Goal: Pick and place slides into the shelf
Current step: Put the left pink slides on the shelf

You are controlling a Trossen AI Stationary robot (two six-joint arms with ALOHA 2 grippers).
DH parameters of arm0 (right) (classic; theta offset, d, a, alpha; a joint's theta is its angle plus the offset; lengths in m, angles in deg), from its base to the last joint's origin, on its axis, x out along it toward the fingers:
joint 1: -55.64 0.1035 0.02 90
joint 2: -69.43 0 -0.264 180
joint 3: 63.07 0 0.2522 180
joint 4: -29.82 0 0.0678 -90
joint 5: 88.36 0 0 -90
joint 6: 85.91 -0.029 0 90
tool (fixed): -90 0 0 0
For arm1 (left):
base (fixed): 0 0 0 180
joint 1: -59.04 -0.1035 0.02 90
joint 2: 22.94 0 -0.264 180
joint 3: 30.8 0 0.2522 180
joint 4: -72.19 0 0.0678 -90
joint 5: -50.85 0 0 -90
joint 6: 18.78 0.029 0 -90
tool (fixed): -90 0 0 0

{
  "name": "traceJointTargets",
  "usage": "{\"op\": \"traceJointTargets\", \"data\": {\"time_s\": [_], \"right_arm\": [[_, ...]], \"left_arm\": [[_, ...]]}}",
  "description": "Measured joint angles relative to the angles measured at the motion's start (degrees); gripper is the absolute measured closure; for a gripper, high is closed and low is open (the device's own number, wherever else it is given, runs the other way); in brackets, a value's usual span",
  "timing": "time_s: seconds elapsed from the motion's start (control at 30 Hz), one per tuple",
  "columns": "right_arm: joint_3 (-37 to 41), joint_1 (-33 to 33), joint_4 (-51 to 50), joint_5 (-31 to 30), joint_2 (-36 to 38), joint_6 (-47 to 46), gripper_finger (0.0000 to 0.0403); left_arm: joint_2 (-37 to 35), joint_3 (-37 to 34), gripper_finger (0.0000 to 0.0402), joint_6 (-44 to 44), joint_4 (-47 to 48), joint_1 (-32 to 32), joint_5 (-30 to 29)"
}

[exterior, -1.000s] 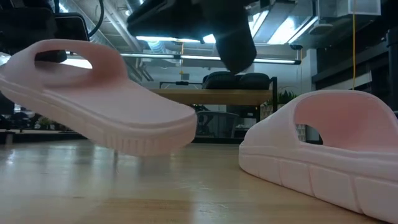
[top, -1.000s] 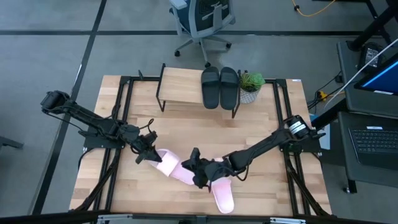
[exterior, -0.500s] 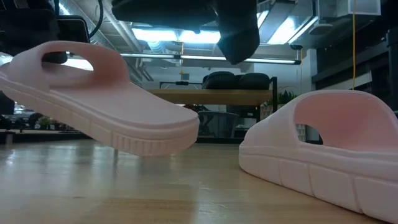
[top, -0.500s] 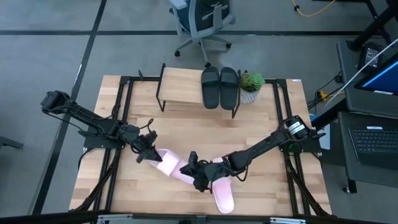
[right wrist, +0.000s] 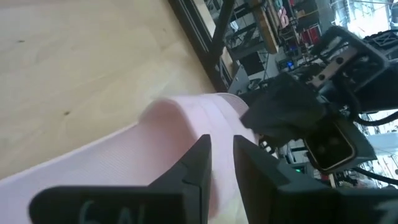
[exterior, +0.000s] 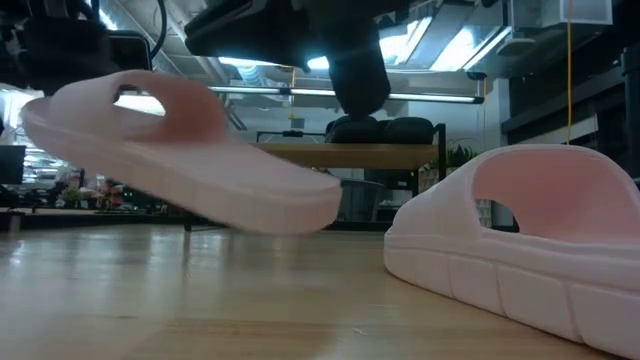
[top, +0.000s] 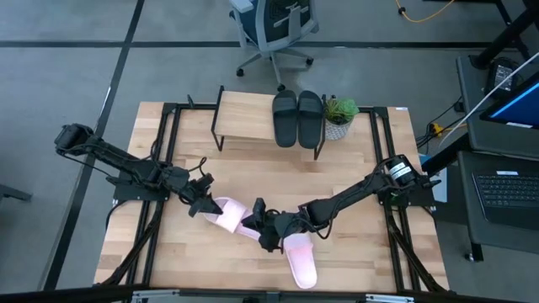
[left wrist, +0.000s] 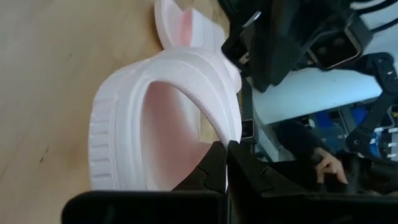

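Up at the far edge, the shelf (top: 246, 112) is carrying the 2 black slides (top: 297, 117) on its right end. Now the left gripper (top: 205, 204), clamped on 1 pink slide (top: 229, 216), is holding it as high as before, the right gripper (top: 260, 233) having shifted left to pinch its toe, while the other pink slide (top: 300, 260) is resting nearby.

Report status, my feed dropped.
Left gripper shut on lifted light pink slide. Right gripper at its other end. Second pink slide on table. Black pair shelved.
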State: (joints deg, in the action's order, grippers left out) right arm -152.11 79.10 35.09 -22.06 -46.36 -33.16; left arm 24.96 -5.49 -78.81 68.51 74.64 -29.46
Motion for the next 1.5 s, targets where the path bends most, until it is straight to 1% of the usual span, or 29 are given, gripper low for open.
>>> {"op": "traceJointTargets", "data": {"time_s": [0.13,0.33,0.47,0.57,0.8,0.93,1.1,1.5], "right_arm": [[0.0,0.0,-0.52,0.02,0.0,-1.48,0.0317],[0.02,0.0,0.37,-0.17,0.0,-0.11,0.0264],[0.02,-0.39,-0.42,-0.15,0.0,0.2,0.025],[0.02,-1.31,-0.83,-0.2,0.0,0.24,0.0255],[0.07,-3.46,-1.27,-0.13,0.0,0.24,0.0286],[0.11,-4.07,-2.04,0.15,0.0,0.25,0.0296],[0.13,-4.07,-1.84,1.14,0.0,0.27,0.0294],[0.11,-4.13,-2.73,0.87,0.02,0.29,0.029]], "left_arm": [[0.0,0.04,0.0401,-0.02,-1.37,-1.59,1.47],[0.0,0.04,0.0401,-0.02,-1.52,-3.44,3.41],[0.0,0.04,0.0401,-0.6,-1.55,-4.14,3.78],[0.0,0.04,0.0401,-1.45,-1.55,-4.47,3.91],[0.0,0.04,0.0401,-2.62,-2.14,-4.47,3.94],[0.0,0.04,0.0401,-2.64,-2.79,-4.49,4.3],[0.0,0.04,0.0401,-2.62,-3.32,-4.47,4.39],[0.0,0.04,0.0401,-2.8,-4.56,-4.47,4.43]]}}
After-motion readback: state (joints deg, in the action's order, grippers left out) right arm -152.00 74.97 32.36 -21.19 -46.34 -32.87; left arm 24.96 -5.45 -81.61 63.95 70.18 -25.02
